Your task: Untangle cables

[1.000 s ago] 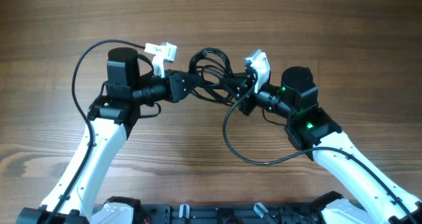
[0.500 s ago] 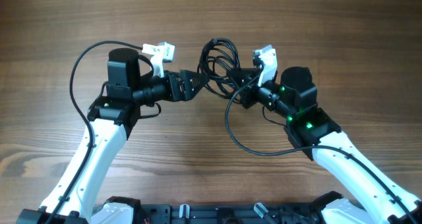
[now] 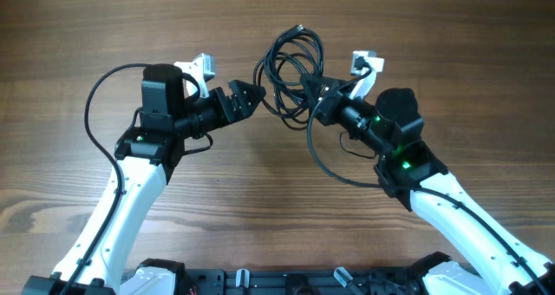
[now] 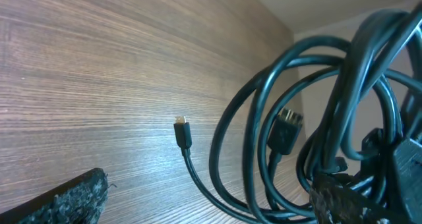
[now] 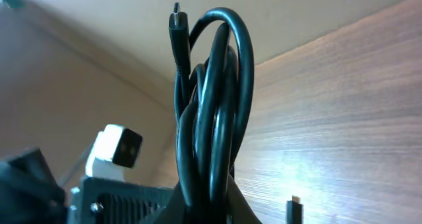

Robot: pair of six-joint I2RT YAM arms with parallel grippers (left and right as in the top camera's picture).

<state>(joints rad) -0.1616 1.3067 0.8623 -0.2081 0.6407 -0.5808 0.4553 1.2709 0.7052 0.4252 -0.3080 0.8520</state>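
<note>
The cables (image 3: pixel 291 62) are a bundle of thin black loops held up at the table's far middle, with a plug tip sticking out at the top. My right gripper (image 3: pixel 320 106) is shut on the bundle's lower right side. In the right wrist view the cables (image 5: pixel 212 112) rise straight out of the pinched fingers (image 5: pixel 198 207). My left gripper (image 3: pixel 252 100) stands open just left of the loops, holding nothing. In the left wrist view the cables (image 4: pixel 290 112) hang by the right finger (image 4: pixel 346 197). A loose plug (image 4: pixel 183 133) dangles over the wood between the fingers.
Each arm's own thicker black camera wire arcs out beside it: the left wire (image 3: pixel 94 113) and the right wire (image 3: pixel 328 165). White camera modules (image 3: pixel 201 67) (image 3: pixel 364 66) sit by the wrists. Bare wooden tabletop (image 3: pixel 277 226) lies all around.
My left gripper has opened, let go of the cables and drawn back slightly. The right gripper has carried the bundle toward the far side and right, away from the left one.
</note>
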